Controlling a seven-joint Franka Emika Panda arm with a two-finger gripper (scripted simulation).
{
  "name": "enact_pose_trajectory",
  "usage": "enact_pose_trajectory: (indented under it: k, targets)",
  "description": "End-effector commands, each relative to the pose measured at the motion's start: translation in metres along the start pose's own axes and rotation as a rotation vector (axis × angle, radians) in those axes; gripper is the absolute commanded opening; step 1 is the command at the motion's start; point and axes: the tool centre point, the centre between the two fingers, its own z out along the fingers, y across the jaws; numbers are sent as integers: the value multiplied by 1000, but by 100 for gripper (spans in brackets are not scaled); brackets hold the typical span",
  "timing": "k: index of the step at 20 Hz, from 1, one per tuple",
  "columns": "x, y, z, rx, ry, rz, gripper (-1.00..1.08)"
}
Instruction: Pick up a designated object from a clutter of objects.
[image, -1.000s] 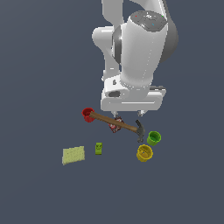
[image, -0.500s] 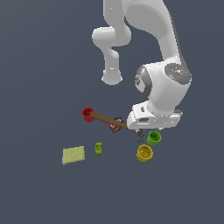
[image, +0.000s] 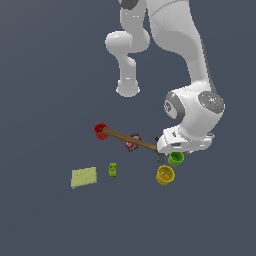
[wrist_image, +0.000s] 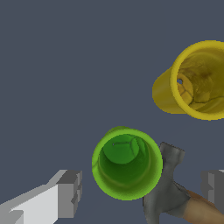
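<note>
The designated object, a bright green cup, stands upright with its mouth facing the wrist camera, between the two fingers of my gripper, which is open and holds nothing. One grey fingertip stands well off the cup on one side. The other fingertip is beyond the hammer head, which lies against the cup. In the exterior view the green cup peeks out just under my white hand, which hides the fingers. The rest of the clutter spreads out toward the exterior view's left.
A yellow cup stands right beside the green one. The wooden hammer handle runs to a red cup, crossing a red-patterned piece. A small green block and a pale yellow pad lie further left.
The arm has swung toward the exterior view's right and come down, bringing the hand low over the green cup. None of the objects has moved.
</note>
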Motion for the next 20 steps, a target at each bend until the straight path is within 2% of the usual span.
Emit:
enact_pose_trajectory:
  k: [1, 7, 20]
  targets:
    - [-1, -5, 6, 2, 1, 0, 100]
    - [-1, -5, 9, 2, -1, -1, 100]
    - [-1, -7, 57, 2, 0, -1, 100]
